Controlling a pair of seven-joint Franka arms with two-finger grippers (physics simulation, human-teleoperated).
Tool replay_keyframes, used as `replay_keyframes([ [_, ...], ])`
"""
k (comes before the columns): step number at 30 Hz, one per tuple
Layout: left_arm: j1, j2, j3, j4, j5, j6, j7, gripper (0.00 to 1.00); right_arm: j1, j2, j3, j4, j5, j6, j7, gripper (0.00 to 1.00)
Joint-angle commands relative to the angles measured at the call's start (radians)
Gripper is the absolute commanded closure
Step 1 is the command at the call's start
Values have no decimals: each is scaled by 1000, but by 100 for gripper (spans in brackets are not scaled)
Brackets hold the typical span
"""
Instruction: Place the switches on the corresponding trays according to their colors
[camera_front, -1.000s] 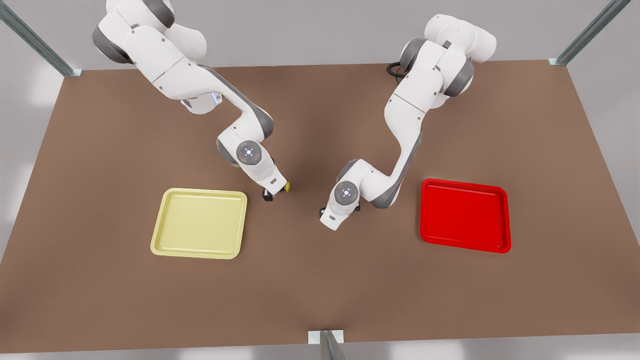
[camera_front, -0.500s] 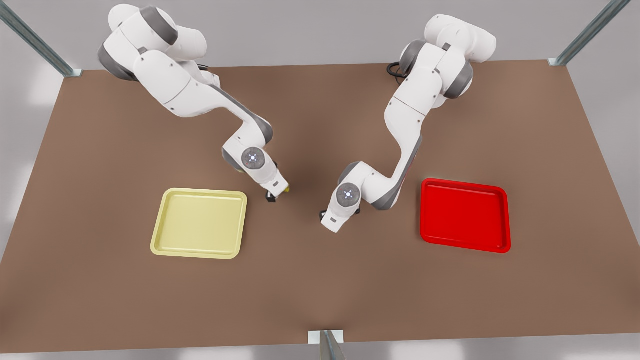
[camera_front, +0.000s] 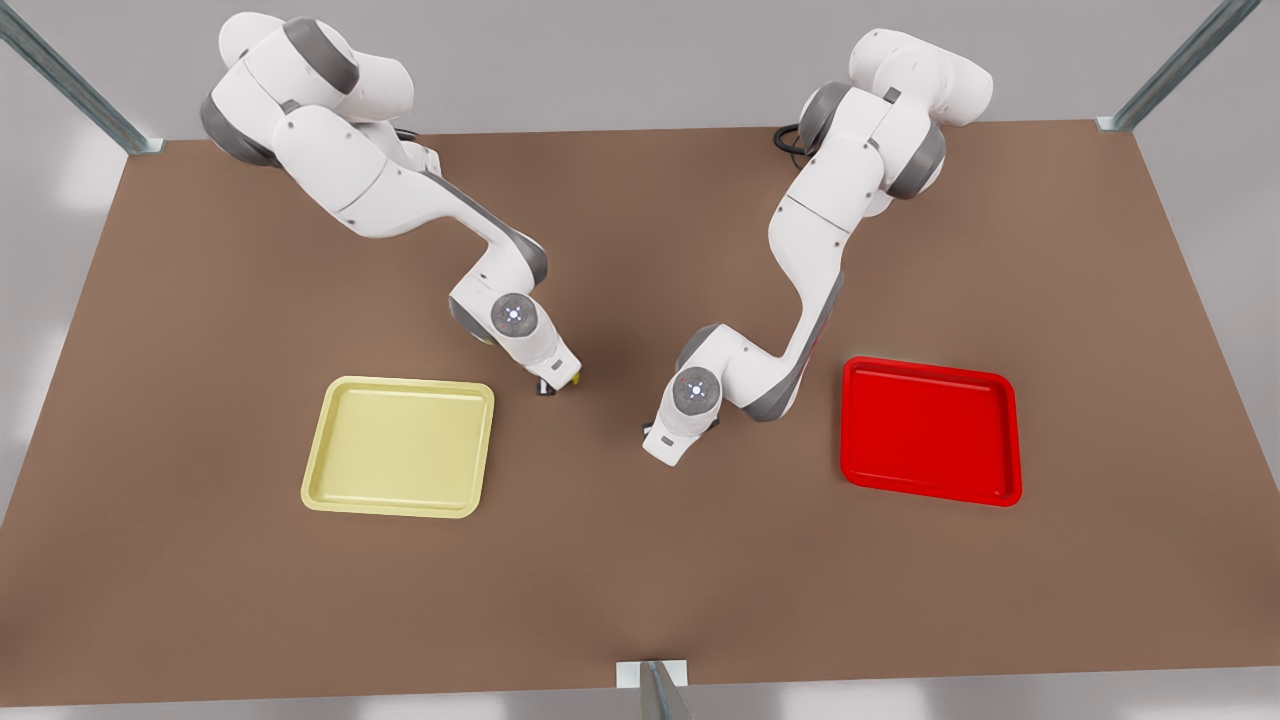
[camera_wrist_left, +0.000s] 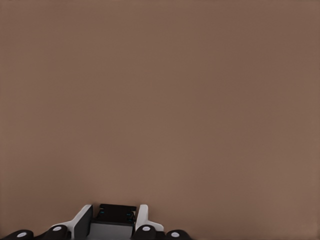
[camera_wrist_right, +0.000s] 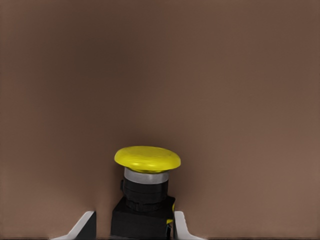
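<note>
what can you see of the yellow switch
The small push-button switch with a round glossy yellow cap has a domed mushroom-shaped cap over a pale silver collar, a ribbed black neck and a dark blocky body. It sits between the white fingers of the right gripper, beside the pale yellow square plastic tray, near its far corner on the brown table. Whether the jaws touch it is unclear.

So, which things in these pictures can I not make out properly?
- Dark block at the left gripper: the left wrist view's edge cuts it off, so its cap and colour are unknown.
- Yellow switch: in the front view the right gripper covers all but a sliver of its cap.
- Yellow switch's base: cut off by the right wrist view's edge, so contact with the table is unclear.
</note>
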Motion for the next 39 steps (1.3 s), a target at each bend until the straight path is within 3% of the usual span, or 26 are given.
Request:
replay_keyframes([
  [1, 0, 0, 0, -2, 0, 0, 2, 56, -2, -6, 0, -4, -1, 0, 0, 41],
  [10, 0, 0, 3, -1, -2, 0, 2, 55, -3, -9, -1, -25, -20, 9, 2, 43],
  [15, 44, -84, 6, -29, -2, -81, 46, 51, -5, -7, 0, -22, -20, 9, 0, 46],
  [21, 327, -374, 12, -319, 90, -302, 403, 50, -17, -12, 0, -16, -20, 1, 0, 46],
  [24, 469, -387, 12, -382, 136, -325, 506, 50, -14, -3, 0, -14, -17, 11, 5, 46],
  [28, 543, -344, 14, -423, 148, -281, 569, 49, -14, -2, 0, -11, -17, 9, 3, 55],
  [29, 548, -344, 14, -426, 158, -278, 574, 33, -14, -2, 0, -11, -17, 9, 3, 55],
  [30, 549, -339, 14, -425, 158, -268, 572, 0, -16, -7, 0, -5, -14, 0, 2, 55],
  [36, 548, -414, 11, -379, 158, -366, 580, 0, -59, -68, -1, -5, 8, -35, -6, 52],
  [39, 546, -419, -110, -71, 147, -731, 601, 0, -56, -189, -82, -5, 146, -117, -18, 51],
])
